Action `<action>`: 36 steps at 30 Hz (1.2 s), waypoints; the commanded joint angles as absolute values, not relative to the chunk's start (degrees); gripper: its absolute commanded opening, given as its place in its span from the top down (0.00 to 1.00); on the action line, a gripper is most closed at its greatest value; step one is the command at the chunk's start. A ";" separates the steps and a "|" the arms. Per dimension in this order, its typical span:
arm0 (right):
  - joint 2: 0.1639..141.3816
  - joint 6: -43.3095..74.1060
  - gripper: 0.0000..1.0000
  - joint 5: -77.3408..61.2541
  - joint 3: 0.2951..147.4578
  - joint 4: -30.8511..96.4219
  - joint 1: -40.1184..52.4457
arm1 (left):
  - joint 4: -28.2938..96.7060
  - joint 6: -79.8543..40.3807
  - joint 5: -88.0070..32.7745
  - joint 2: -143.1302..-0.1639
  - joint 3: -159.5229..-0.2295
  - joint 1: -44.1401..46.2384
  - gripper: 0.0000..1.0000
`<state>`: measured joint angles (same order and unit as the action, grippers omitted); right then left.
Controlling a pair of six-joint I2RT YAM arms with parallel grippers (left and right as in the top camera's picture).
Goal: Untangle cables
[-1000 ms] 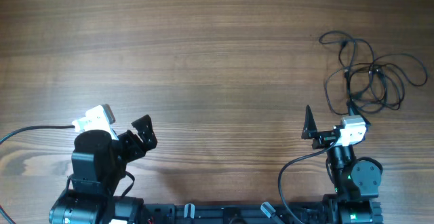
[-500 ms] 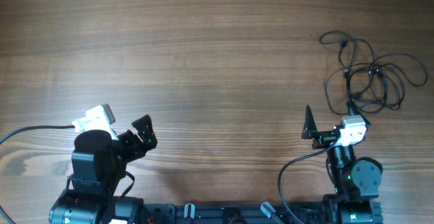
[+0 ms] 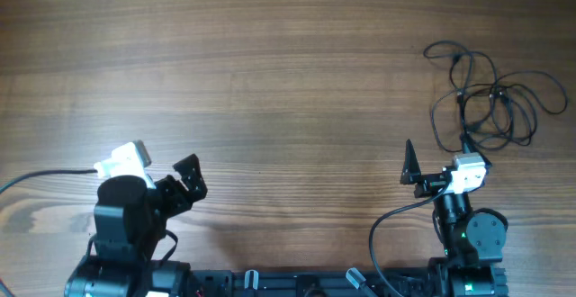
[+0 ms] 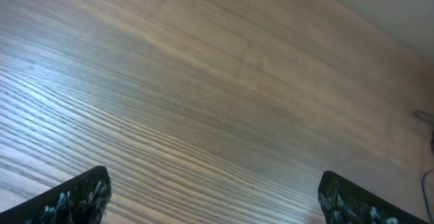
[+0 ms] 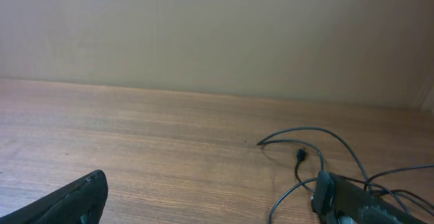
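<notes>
From overhead, the cables (image 3: 490, 94) lie in one loose tangle at the far right of the wooden table (image 3: 270, 63), with the thin cords looping across one another. By my judgement nothing is untangled yet and the whole job is left. The left gripper (image 3: 189, 178) sits near the front left, well apart from the tangle, its jaws spread and empty. The right gripper (image 3: 438, 156) sits just in front of the tangle, jaws spread wide and holding nothing.

In the left wrist view, the two finger ends show at the bottom corners with only bare wood between them. A sliver of cord shows at the right edge.

In the right wrist view, the jaws are parted with nothing gripped. The right-hand finger overlaps the nearest strands, and I cannot tell whether it touches them.
</notes>
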<state>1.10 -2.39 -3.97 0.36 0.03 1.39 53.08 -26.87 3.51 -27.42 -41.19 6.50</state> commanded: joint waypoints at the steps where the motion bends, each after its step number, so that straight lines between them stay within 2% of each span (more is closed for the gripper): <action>1: 0.21 -1.34 0.00 -3.03 0.30 -0.05 1.10 | 52.69 -27.05 3.77 -21.37 -36.58 3.73 0.00; 12: 0.21 -1.32 0.00 -3.01 0.30 -0.05 1.10 | 38.28 -27.00 0.43 -3.03 -17.85 -1.89 0.00; 23: 0.21 -1.37 0.00 -3.01 0.30 -0.05 1.10 | 17.54 -26.55 -0.32 -0.19 -5.52 -1.85 0.00; 36: 0.21 -1.34 0.00 -3.01 0.30 -0.05 1.10 | -3.60 -5.34 -6.35 -0.19 -0.30 -1.72 0.00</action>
<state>1.10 -2.39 -3.97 0.36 0.03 1.39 0.19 -13.96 -2.20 -0.80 -3.20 -1.52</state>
